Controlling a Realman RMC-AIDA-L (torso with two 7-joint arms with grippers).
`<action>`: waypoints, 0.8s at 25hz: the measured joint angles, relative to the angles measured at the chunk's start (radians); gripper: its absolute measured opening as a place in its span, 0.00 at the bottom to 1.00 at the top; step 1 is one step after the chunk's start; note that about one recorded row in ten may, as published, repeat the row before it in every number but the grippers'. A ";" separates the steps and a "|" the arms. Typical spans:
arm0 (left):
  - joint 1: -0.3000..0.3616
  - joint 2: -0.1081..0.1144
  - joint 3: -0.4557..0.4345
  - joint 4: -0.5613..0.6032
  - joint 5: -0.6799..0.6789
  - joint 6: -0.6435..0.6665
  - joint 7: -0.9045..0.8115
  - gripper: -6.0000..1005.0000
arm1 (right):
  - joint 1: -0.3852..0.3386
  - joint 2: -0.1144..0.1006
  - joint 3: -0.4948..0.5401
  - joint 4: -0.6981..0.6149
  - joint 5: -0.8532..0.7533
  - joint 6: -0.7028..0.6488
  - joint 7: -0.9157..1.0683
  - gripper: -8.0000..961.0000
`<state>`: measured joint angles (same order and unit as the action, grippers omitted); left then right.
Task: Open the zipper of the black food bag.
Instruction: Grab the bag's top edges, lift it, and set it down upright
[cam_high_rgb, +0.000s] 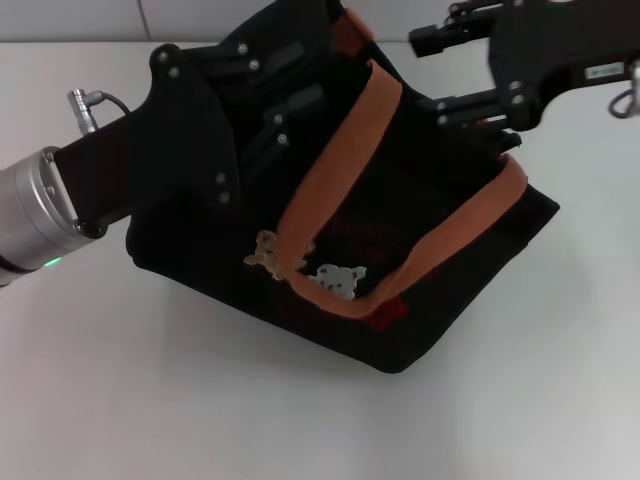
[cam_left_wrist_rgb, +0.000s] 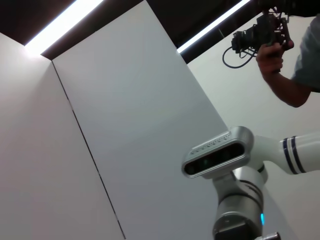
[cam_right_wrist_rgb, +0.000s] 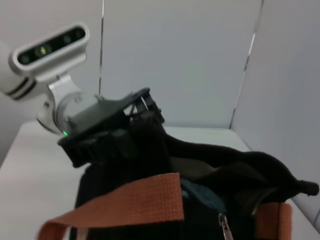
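The black food bag (cam_high_rgb: 400, 250) lies tilted on the white table, one orange-brown strap (cam_high_rgb: 330, 170) draped over the bear print. My left gripper (cam_high_rgb: 285, 85) reaches in from the left and rests on the bag's top far end; it also shows as a black block against the fabric in the right wrist view, left gripper (cam_right_wrist_rgb: 125, 122). My right gripper (cam_high_rgb: 430, 70) hovers open at the bag's top right corner, with bare table between its fingers. The zipper's silver pull tab (cam_right_wrist_rgb: 225, 229) hangs beside a strap, and the bag's mouth gapes behind it.
White table (cam_high_rgb: 150, 400) surrounds the bag. A silver plug with cable (cam_high_rgb: 85, 100) juts from the left arm. The left wrist view faces white wall panels, my right arm with its wrist camera (cam_left_wrist_rgb: 215, 152) and a person holding a camera (cam_left_wrist_rgb: 265, 32).
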<state>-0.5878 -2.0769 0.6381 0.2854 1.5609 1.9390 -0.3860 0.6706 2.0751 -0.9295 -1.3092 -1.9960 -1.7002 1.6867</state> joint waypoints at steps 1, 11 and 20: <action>-0.001 0.000 0.005 0.000 0.000 0.001 0.001 0.20 | 0.000 0.000 0.000 0.000 0.000 0.000 0.000 0.69; -0.002 -0.001 0.012 0.011 -0.001 0.017 0.001 0.20 | 0.031 0.002 -0.061 -0.016 -0.015 0.057 0.044 0.64; -0.001 0.000 0.012 0.020 -0.001 0.020 0.004 0.20 | 0.030 0.000 -0.062 -0.070 -0.028 0.048 0.069 0.64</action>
<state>-0.5890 -2.0770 0.6505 0.3054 1.5599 1.9588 -0.3824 0.7011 2.0756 -0.9910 -1.3792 -2.0238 -1.6520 1.7561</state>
